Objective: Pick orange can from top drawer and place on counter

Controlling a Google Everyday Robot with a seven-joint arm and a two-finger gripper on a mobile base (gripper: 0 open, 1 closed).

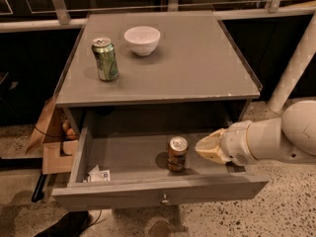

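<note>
The orange can [177,154] stands upright in the open top drawer [163,194], right of its middle. My gripper [206,147] is inside the drawer just to the right of the can, pointing left at it, with a small gap between them. The white arm reaches in from the right. The counter [197,68] is the grey tabletop above the drawer.
A green can [105,59] and a white bowl [142,40] stand on the counter's left half. A small white packet [98,174] lies in the drawer's front left corner. A cardboard box [52,142] sits on the floor at the left. A white pole [296,65] rises at the right.
</note>
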